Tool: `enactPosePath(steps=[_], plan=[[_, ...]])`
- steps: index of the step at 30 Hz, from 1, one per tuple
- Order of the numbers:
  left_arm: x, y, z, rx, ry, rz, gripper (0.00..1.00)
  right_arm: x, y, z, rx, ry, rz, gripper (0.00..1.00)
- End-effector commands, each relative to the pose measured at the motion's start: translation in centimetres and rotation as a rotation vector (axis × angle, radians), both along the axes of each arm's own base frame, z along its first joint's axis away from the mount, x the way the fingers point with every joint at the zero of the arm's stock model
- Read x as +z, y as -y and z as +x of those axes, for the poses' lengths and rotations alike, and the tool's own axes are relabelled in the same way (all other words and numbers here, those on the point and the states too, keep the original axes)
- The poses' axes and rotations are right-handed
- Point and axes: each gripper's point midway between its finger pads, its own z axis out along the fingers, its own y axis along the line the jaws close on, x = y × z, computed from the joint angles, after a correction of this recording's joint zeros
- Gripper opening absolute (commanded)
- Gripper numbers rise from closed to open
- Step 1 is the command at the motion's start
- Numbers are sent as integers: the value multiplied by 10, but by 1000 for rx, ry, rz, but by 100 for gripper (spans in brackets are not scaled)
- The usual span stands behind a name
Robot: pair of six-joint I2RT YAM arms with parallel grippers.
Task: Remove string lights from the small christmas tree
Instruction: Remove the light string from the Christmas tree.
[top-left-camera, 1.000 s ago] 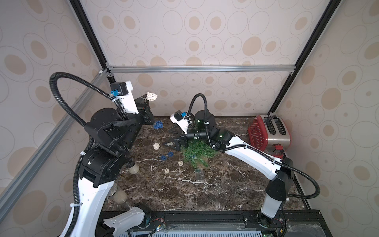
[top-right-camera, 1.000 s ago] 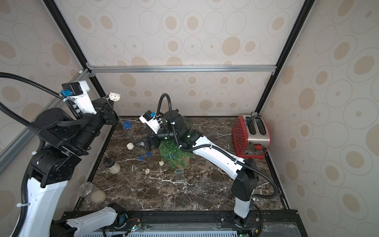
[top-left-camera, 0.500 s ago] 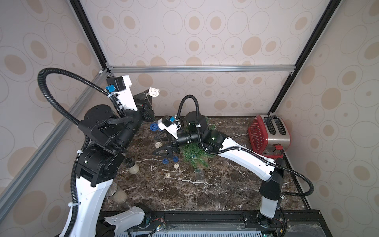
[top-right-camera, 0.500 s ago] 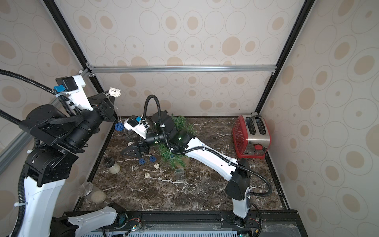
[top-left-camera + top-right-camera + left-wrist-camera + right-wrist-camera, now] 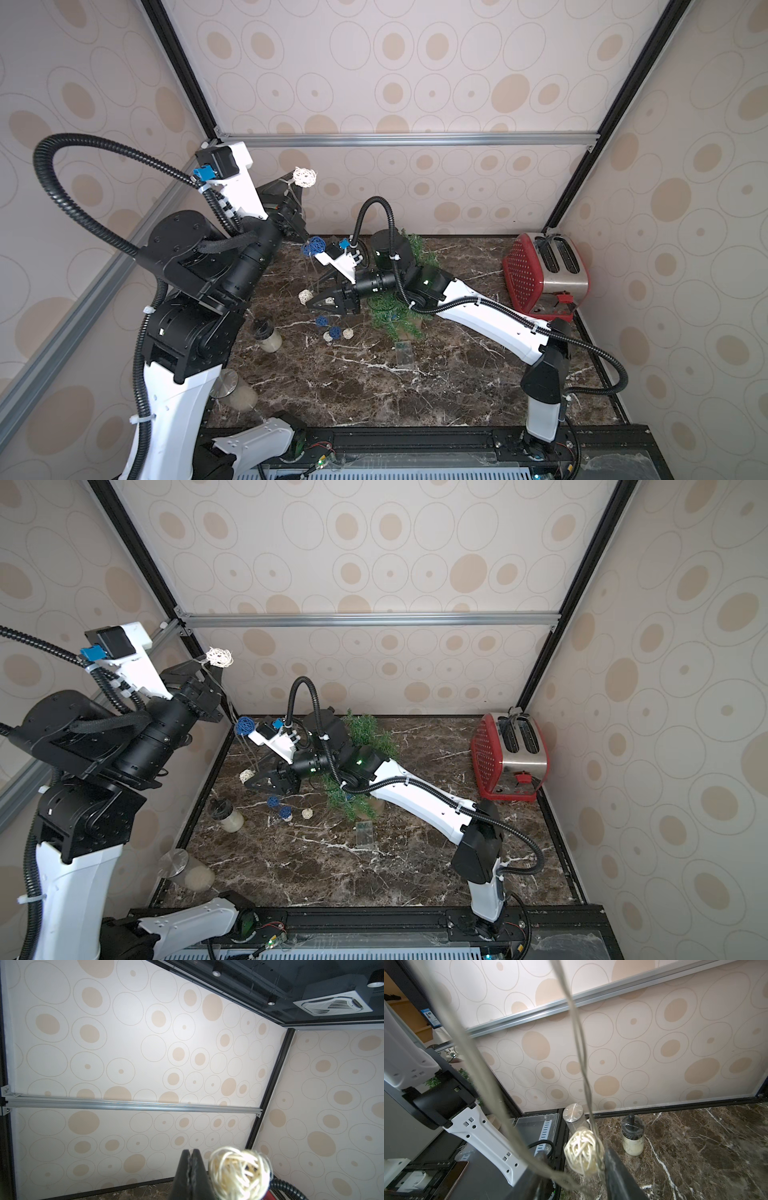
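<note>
The string lights hang from my left gripper [image 5: 291, 185], which is raised at the back left and shut on the pale wire beside a cream ball [image 5: 304, 178]. In the left wrist view its fingers [image 5: 192, 1167] are pressed together next to that ball [image 5: 239, 1169]. Below it on the wire hang a blue ball [image 5: 312, 246] and a cream ball [image 5: 305, 296]. More balls [image 5: 335, 332] and the clear battery box [image 5: 404, 353] lie on the table. My right gripper [image 5: 316, 304] is at the hanging wire, jaws apart around a cream ball [image 5: 582, 1155] and wire strands. The small christmas tree [image 5: 399, 322] is partly hidden under the right arm.
A red toaster [image 5: 544, 274] stands at the back right. A jar with a black lid [image 5: 266, 332] and a metal-lidded jar [image 5: 232, 386] stand along the table's left edge, clear of the hanging wire. The marble table [image 5: 415, 395] is walled on three sides.
My right gripper has moved left, away from the tree, to the hanging wire, and its jaws have narrowed. The left arm has lifted the wire and cream ball slightly higher.
</note>
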Motion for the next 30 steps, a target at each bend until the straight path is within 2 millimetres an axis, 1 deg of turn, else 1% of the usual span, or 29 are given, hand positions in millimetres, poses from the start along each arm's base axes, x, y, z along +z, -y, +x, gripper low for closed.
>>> enactPosePath(steps=[1,3,4,8,10,14,19,22,24,25,28,29,30], plan=[[18,1,-13,-44,50,-35,0,11,-2,2,-17,21,35,54],[19,5,-13,-63,52,-41,0,16,-4,5,-26,21,49,62],[20,6,-13,-72,51,-44,0,18,-5,6,-30,20,54,63],[19,13,-10,-102,40,-46,0,22,-7,9,-42,19,72,65],[18,16,-8,-114,35,-49,0,23,-8,11,-58,19,79,62],[17,20,-7,-135,30,-52,0,31,-7,18,-97,23,105,48],[14,18,-5,-122,18,-48,0,38,-4,20,-124,30,121,33],[12,14,-6,-100,16,-54,0,41,-1,20,-135,29,130,19],[10,5,-5,-52,10,-58,0,44,2,20,-143,29,140,3],[9,0,-5,-26,5,-61,0,46,4,19,-146,31,145,0],[4,-15,-4,57,-10,-62,0,57,11,13,-148,37,162,0],[3,-18,-3,77,-12,-55,2,61,14,12,-151,38,165,0],[1,-21,-3,93,-15,-51,9,65,16,10,-153,41,167,0]])
